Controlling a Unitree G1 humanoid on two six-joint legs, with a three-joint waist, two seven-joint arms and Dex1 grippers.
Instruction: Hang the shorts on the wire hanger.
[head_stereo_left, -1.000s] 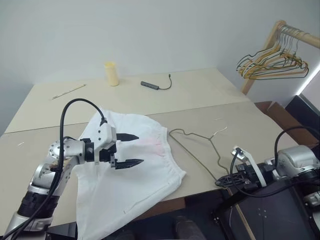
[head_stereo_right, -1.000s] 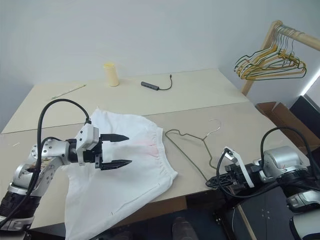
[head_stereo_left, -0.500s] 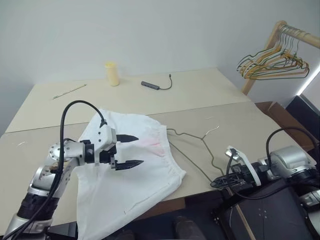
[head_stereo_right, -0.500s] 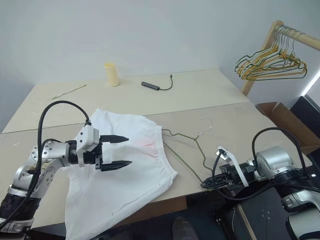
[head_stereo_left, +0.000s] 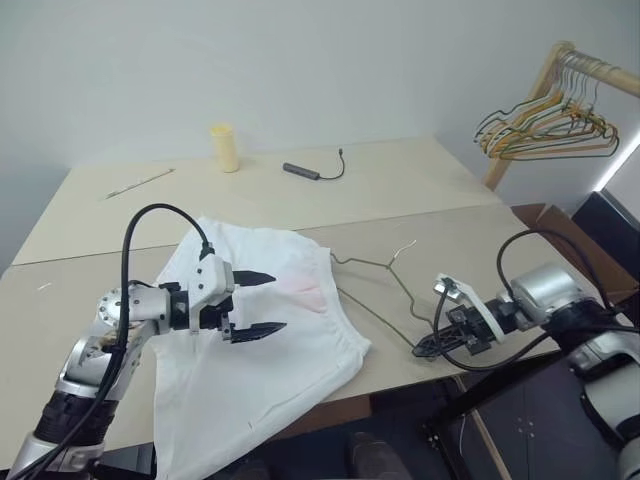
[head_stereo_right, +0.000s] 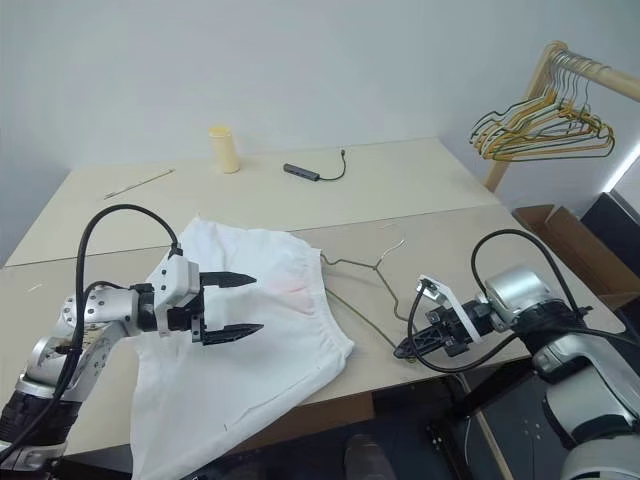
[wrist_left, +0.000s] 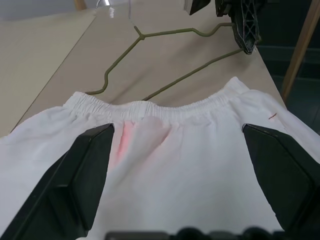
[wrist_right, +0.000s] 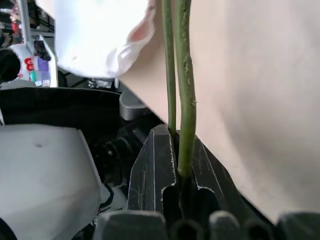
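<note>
The white shorts (head_stereo_left: 270, 350) lie spread on the table (head_stereo_left: 420, 190), waistband toward the right, with a faint pink mark near it. Just above them my left gripper (head_stereo_left: 277, 300) hovers open with nothing between its fingers. The thin olive wire hanger (head_stereo_left: 372, 268) lies flat to the right of the waistband (wrist_left: 165, 107), its hook pointing to the far side. At the table's front edge my right gripper (head_stereo_left: 420, 351) is shut on the hanger's near corner. In the right wrist view the wire (wrist_right: 186, 90) runs out from between the closed fingers (wrist_right: 155, 170).
A yellow cup (head_stereo_left: 223, 147), a dark adapter with cable (head_stereo_left: 300, 171) and a thin stick (head_stereo_left: 138, 182) lie at the far side. At the right stands a wooden rack with a bunch of coloured hangers (head_stereo_left: 545, 125). A cardboard box (head_stereo_right: 570, 240) sits beyond the table's right end.
My right gripper has moved left along the table's front edge, dragging the wire hanger closer to the shorts' waistband. The left gripper has stayed in place, open.
</note>
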